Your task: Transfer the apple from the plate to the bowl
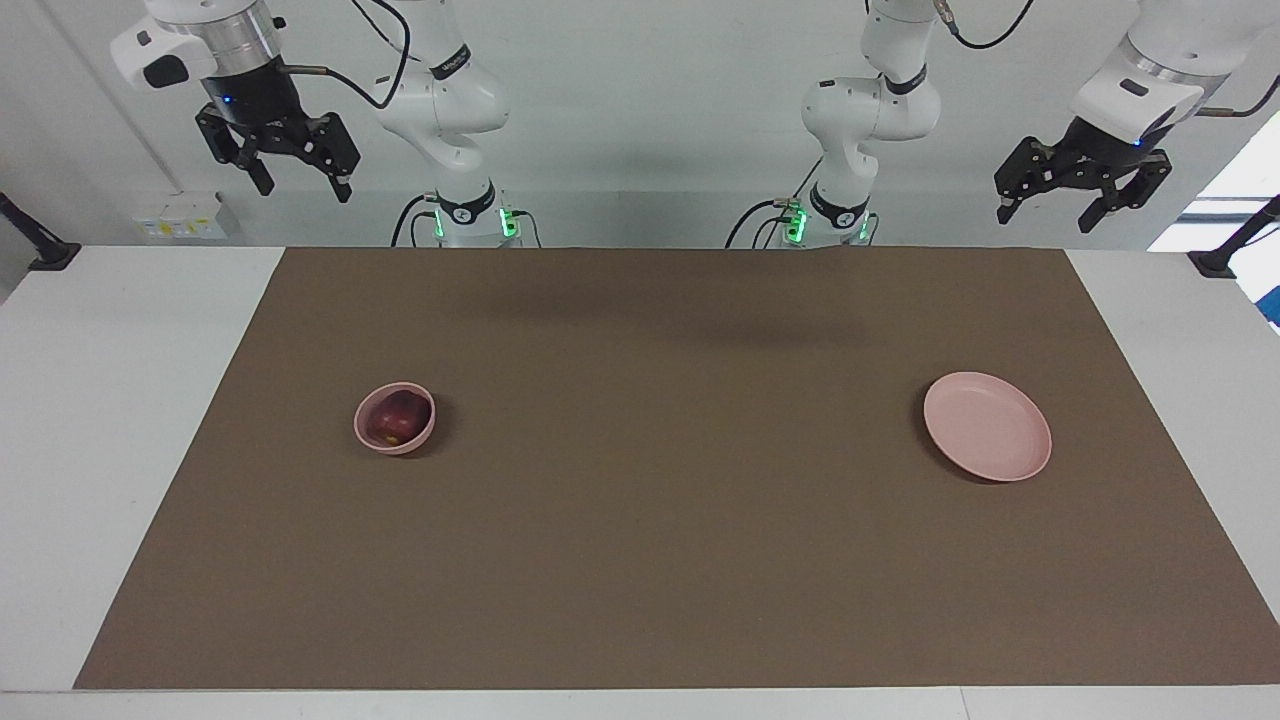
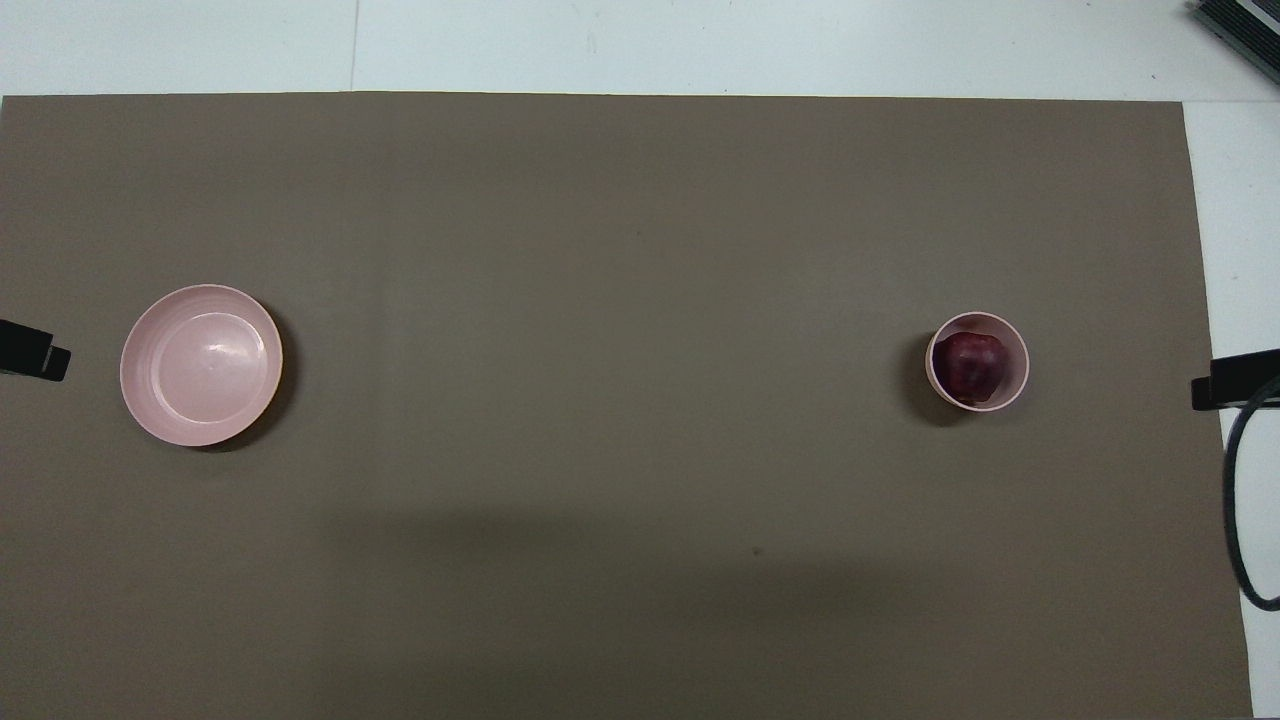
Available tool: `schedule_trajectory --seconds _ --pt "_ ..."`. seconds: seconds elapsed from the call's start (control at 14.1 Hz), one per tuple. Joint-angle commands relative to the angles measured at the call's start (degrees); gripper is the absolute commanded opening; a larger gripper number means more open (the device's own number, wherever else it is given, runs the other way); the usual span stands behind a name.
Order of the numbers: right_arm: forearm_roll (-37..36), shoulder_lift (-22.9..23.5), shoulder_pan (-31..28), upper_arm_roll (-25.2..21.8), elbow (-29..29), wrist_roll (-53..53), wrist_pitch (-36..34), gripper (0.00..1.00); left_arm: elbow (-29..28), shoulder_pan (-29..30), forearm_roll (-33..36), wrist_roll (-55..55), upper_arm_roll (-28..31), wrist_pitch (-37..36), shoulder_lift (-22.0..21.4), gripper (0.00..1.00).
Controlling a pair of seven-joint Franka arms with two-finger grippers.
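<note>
One dark red apple [image 1: 393, 418] fills the pink bowl [image 1: 372, 441]

A white table [image 1: 120, 420] holds a big brown mat [image 1: 660, 520] that covers most of it. On the mat, at the middle left of the facing view, sits a small pink bowl [image 1: 372, 440] (it has an apple [image 1: 394, 417] inside). A flat pink plate [image 1: 987, 425] lies at the middle right.
</note>
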Motion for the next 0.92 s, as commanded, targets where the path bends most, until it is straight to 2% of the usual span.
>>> schedule_trajectory --seconds 0.0,0.21,0.36,0.85 --pt "0.57 -1.02 -0.73 0.43 -1.13 0.15 -0.58 1.00 0.29 1.92 -0.54 -0.53 -1.26 -0.74 -0.46 1.00" --pt "0.57 -1.20 -0.03 0.61 -1.39 0.76 -0.41 1.00 0.29 4.30 -0.54 -1.93 -4.95 -0.74 -0.46 1.00" --pt "0.57 -2.33 -0.03 1.05 -3.32 1.38 0.29 1.00 0.29 4.04 -0.63 -3.25 -5.04 -0.74 -0.46 1.00" --pt "0.65 -2.16 -0.82 0.61 -3.06 1.29 0.30 1.00 -0.24 4.12 -1.33 -3.09 -4.95 -1.09 -0.98 1.00"
